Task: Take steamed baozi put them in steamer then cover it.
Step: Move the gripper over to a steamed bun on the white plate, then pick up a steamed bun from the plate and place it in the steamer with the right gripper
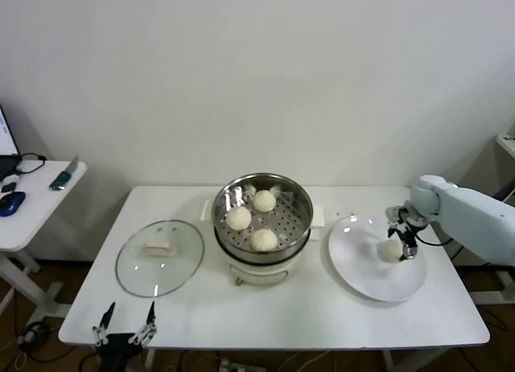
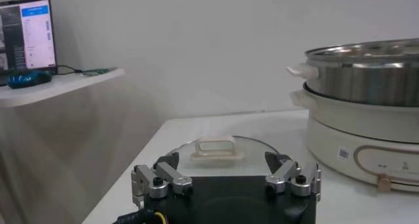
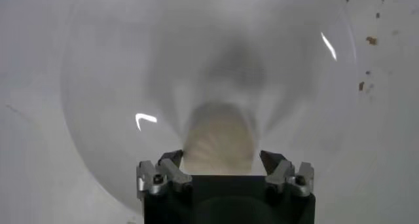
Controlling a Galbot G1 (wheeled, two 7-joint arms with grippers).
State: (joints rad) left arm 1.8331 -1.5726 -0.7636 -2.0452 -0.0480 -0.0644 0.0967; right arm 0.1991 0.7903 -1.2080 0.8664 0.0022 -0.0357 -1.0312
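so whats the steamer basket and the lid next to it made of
Steamer basket: looks like polished stainless steel, with mirror-like reflections and a perforated floor. Lid: seems clear glass, since the table shows through it, with a thin metal-looking rim and a cream handle, probably plastic.

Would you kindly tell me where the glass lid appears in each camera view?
Head view: glass lid lies flat on the table, left of the steamer.
Left wrist view: lid just beyond the left claw.
Right wrist view: not in it.
Shared landmark: the steamer.
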